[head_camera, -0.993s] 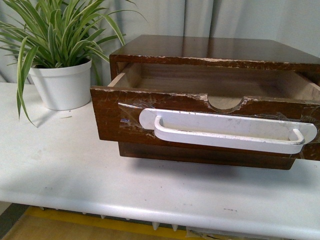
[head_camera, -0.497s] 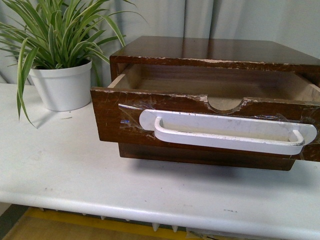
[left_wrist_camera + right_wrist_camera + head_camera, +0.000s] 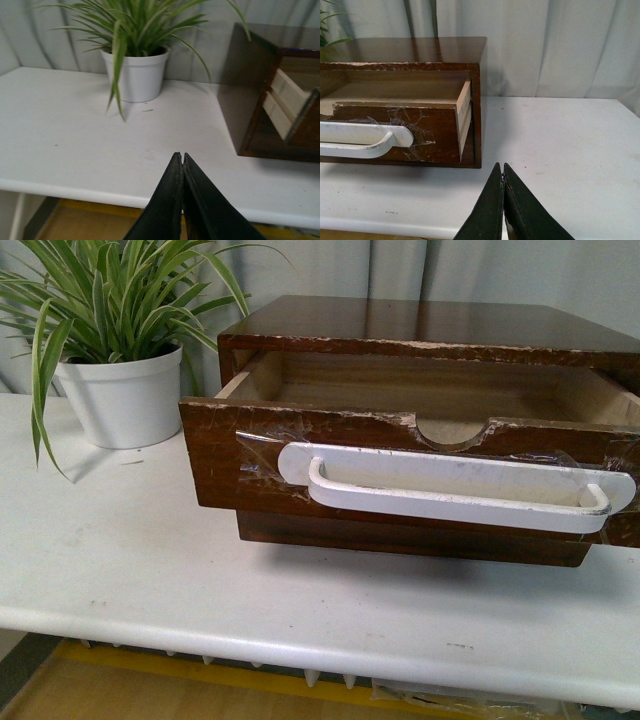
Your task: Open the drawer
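On the white table [image 3: 150, 570], a spider plant in a white pot [image 3: 122, 395] stands at left. Beside it, the dark brown wooden drawer [image 3: 400, 465] with white bar handle [image 3: 455, 488] protrudes from its brown wooden cabinet [image 3: 430, 325]. Left gripper [image 3: 182, 161]: fingers pressed together, empty. Right gripper [image 3: 502, 171]: likewise.
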Tool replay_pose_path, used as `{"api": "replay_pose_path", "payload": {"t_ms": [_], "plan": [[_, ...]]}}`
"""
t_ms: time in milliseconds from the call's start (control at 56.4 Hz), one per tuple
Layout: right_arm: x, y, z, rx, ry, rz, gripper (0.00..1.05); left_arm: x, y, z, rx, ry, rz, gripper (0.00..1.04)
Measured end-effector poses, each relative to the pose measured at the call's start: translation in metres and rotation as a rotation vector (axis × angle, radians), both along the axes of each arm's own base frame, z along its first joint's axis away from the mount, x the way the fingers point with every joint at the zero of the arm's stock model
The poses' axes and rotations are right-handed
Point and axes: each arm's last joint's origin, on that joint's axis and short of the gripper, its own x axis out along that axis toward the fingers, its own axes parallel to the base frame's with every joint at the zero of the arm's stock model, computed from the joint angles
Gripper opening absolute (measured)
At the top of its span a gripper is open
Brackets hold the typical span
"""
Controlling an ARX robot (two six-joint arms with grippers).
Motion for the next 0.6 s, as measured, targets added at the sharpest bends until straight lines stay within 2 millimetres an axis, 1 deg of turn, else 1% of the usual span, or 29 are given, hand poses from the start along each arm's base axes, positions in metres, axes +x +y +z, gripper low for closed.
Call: {"api": "replay_pose_path", "payload": {"t_ms": [35, 106, 195, 302, 603], "plan": [[0.0, 0.0, -0.001, -0.001, 0.002, 0.0, 0.01, -0.001, -0.004, 0.0, 0.0, -0.002, 0.013, 0.04], [0.0, 0.0, -0.003, -0.001, 0.002, 0.0, 0.01, -0.004, -0.009, 0.001, -0.001, -0.01, -0.019, 0.04], [0.0, 0.0, -0.004, -0.001, -0.002, 0.0, 0.01, -0.006, -0.009, 0.001, -0.001, -0.005, -0.019, 0.04], [0.0, 0.0, -0.014, -0.002, -0.002, 0.0, 0.01, -0.009, -0.009, 0.001, -0.001, -0.008, -0.016, 0.04], [0.0, 0.0, -0.014, -0.001, -0.004, 0.0, 0.01, -0.015, -0.01, 0.001, -0.001, -0.008, -0.018, 0.04]]}}
